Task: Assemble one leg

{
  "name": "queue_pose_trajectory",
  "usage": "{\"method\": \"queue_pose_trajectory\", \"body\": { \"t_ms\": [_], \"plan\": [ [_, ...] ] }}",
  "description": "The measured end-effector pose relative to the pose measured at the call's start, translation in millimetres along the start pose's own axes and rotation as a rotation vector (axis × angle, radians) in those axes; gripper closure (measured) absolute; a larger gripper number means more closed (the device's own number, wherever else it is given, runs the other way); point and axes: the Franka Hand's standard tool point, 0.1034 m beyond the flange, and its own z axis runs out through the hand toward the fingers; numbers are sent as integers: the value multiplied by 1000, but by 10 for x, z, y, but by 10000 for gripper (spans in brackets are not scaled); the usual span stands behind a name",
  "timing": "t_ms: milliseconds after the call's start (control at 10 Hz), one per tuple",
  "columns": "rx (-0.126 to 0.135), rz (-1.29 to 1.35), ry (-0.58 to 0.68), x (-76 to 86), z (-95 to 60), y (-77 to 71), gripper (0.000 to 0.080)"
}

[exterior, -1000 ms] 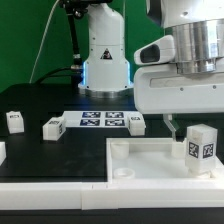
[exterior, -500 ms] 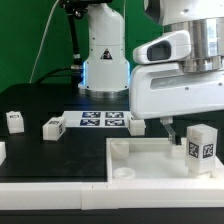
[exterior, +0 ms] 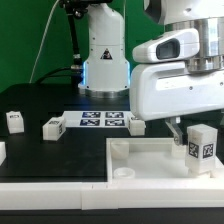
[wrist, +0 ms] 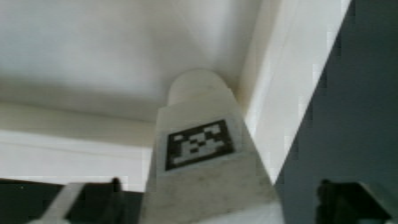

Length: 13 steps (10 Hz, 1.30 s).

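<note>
With the fingers [wrist: 103,195] spread either side of the upright leg [exterior: 200,143] on the white panel [exterior: 150,152], centre, descend squarely, then clamp its flat faces.

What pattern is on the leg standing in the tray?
Leg: black-and-white square marker on white; wrist view best.

The leg [exterior: 200,147] under the gripper [exterior: 190,130] looks like matt white plastic, faintly grainy close up, with a flat printed marker. The tray [exterior: 150,165] below is smoother white plastic, and the table [exterior: 40,165] is matt black.
</note>
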Motion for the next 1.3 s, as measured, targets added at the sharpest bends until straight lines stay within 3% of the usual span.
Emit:
{"method": "queue_pose_trajectory", "body": {
  "t_ms": [100,400,800,1000,1300],
  "plan": [
    [0,-2,0,0,0,3,508],
    [2,318,1,-2,2,46,507],
    [28,997,3,-15,12,104,507],
    [23,1174,1,-28,14,86,506],
    [35,1453,-23,-49,20,55,505]
  ]
}}
